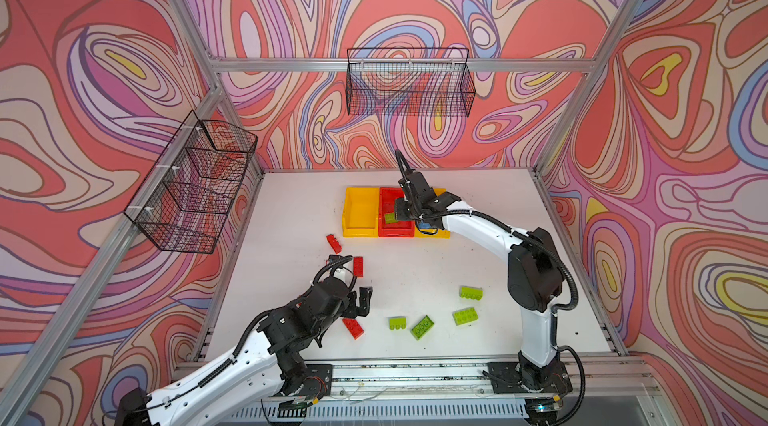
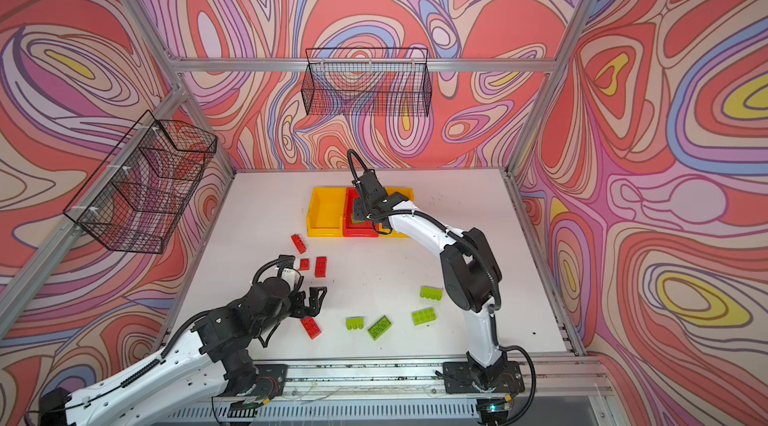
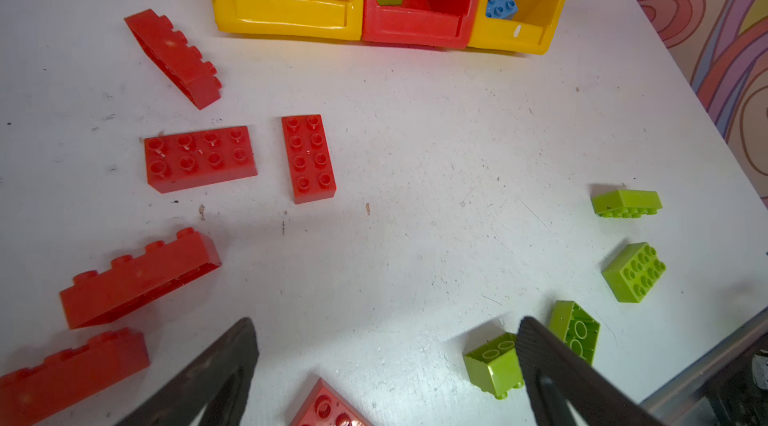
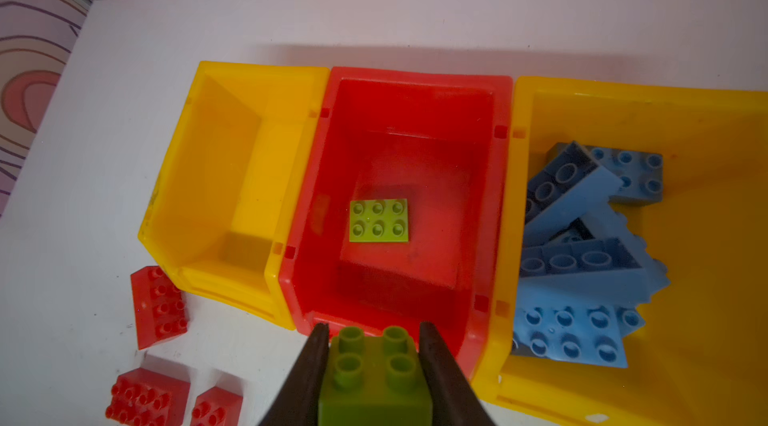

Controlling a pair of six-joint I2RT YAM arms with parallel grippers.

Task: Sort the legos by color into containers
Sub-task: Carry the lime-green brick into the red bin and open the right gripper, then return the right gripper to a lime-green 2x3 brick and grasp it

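Observation:
The containers stand in a row at the back of the white table: a yellow bin (image 1: 353, 232), a red bin (image 1: 388, 232) and a second yellow bin (image 4: 706, 236). My right gripper (image 4: 374, 330) is shut on a green lego (image 4: 374, 378) over the red bin's (image 4: 415, 78) front rim. Another green lego (image 4: 378, 220) lies inside that bin. Blue legos (image 4: 582, 270) fill the right yellow bin. The left yellow bin (image 4: 232, 162) holds nothing. My left gripper (image 3: 386, 328) hangs open above a red lego (image 1: 353, 328). Several red legos (image 3: 199, 157) and green legos (image 1: 471, 293) lie loose on the table.
Black wire mesh baskets hang on the back wall (image 1: 409, 83) and the left wall (image 1: 195, 187). Aluminium frame posts border the table, and a metal rail (image 1: 415, 374) runs along its front edge between the two arm bases.

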